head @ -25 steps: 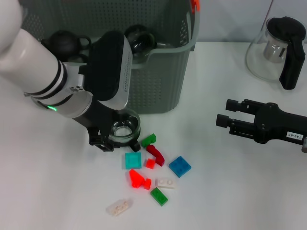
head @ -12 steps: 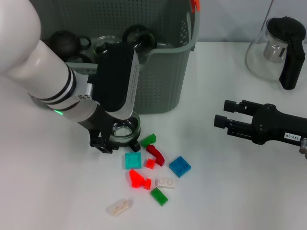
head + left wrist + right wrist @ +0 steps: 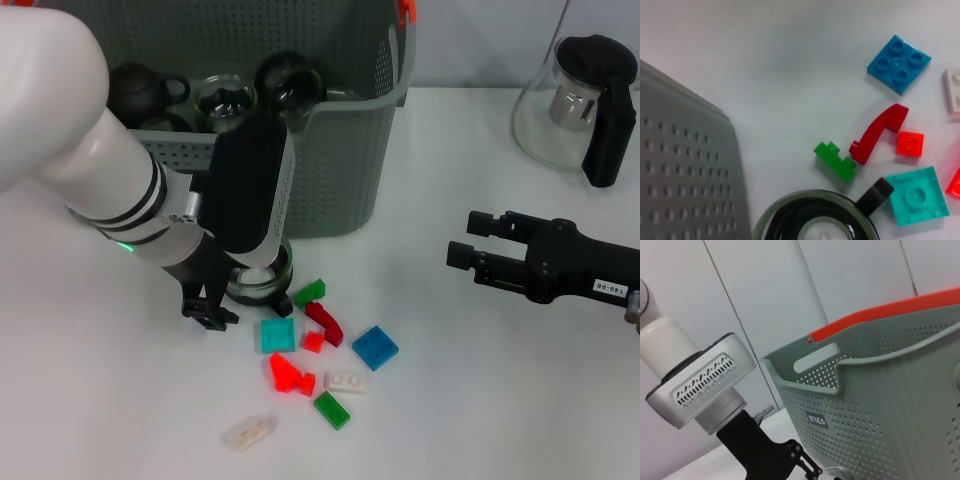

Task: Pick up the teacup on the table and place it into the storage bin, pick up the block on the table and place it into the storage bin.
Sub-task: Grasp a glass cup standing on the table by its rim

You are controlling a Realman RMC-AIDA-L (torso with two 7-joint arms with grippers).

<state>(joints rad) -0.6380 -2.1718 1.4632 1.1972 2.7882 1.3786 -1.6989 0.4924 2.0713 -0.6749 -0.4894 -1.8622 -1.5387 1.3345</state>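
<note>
Left pincer [image 3: 240, 295]: down at the worktop [image 3: 480, 400], just in front of the bin [image 3: 340, 190], set about the glass teacup [image 3: 262, 280]. The cup's dark handle shows at its rim in the wrist view; whether the grip has clamped, I cannot tell.

Teacup: on the worktop, at the foot of the bin wall.

Blocks, from the cup outward: green block [image 3: 309, 292] at 3 o'clock, just beside the rim; red curved piece [image 3: 325, 322] at 4 o'clock; teal plate [image 3: 277, 334] at 6 o'clock; blue plate [image 3: 374, 346] farther at 4 o'clock.

Bin: at 12 o'clock of the cup, already holding dark pots and glassware.

Right pincer [image 3: 462, 250]: idle above the worktop, well apart at 3 o'clock, fingers spread.

Risks, as judged:
- Smooth glass may slip from a loose hold.
- Lifting may knock the cup against the bin wall.
- A finger could scatter the green block.
- Release onto the glassware inside could chip it.
</note>
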